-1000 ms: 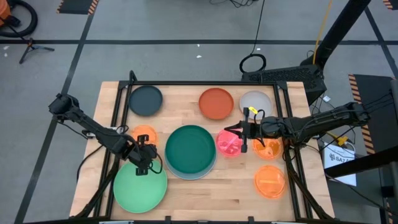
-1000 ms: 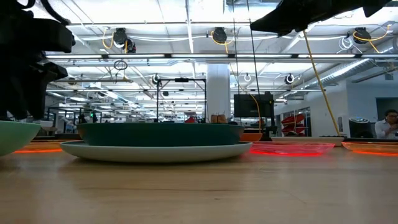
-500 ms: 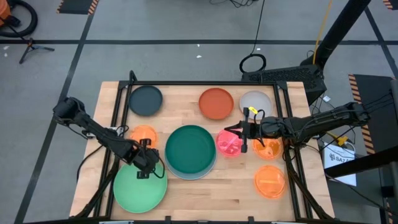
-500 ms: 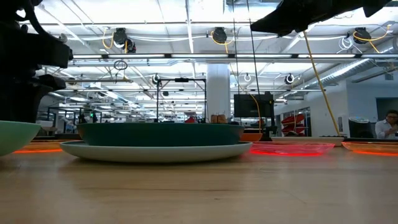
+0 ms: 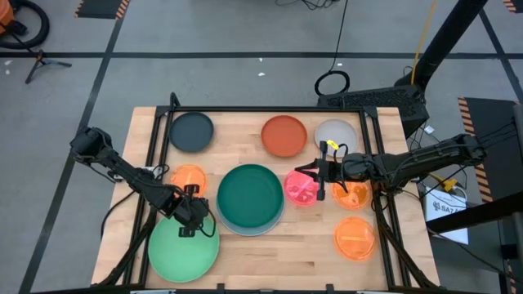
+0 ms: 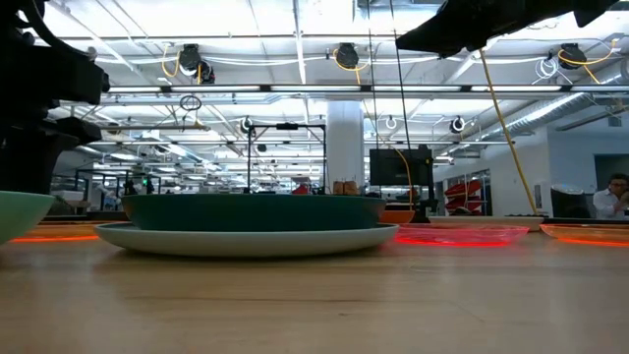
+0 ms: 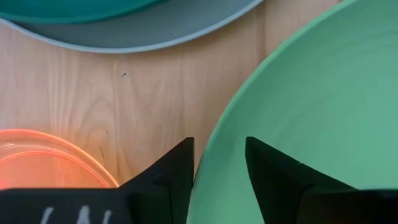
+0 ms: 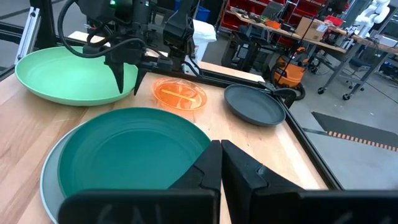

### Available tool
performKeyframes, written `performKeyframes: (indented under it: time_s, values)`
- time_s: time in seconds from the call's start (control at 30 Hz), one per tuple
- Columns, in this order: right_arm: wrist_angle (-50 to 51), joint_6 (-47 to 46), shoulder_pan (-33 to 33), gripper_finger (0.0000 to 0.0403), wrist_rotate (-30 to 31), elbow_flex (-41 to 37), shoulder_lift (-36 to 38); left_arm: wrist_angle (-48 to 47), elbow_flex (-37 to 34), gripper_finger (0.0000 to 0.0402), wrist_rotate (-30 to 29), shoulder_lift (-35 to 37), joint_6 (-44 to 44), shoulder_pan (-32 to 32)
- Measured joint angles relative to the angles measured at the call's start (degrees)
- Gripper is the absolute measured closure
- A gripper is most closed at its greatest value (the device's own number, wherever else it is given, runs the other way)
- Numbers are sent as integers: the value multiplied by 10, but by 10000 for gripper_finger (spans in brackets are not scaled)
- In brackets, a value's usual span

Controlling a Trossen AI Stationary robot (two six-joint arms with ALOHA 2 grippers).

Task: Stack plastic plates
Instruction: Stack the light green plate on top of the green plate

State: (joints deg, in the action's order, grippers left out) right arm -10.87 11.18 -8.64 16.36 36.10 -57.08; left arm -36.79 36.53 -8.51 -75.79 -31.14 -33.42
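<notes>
Our left claw [image 7: 219,163] straddles the rim of the light green plate [image 5: 185,247] at the tabletop's front-left corner, fingers parted, nothing gripped. We should seat deeper, then close squarely before lifting.

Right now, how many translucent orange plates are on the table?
3: one left orange plate beside the dark teal plate, one under the right gripper at, one near the front right. Stacked ones may hide.

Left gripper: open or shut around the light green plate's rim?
Open. The left gripper straddles the light green plate rim, one finger either side, gaps visible.
</notes>
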Motion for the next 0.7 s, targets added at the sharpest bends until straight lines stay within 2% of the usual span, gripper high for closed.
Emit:
performKeyframes:
  time_s: [0.4, 0.7]
  values:
    - [0, 0, 0, 401, 0, 0, 0, -1, 3, 387, 8, 2, 10, -5]
    - [0, 0, 0, 401, 0, 0, 0, -21, 37, 391, 19, 28, 37, -17]
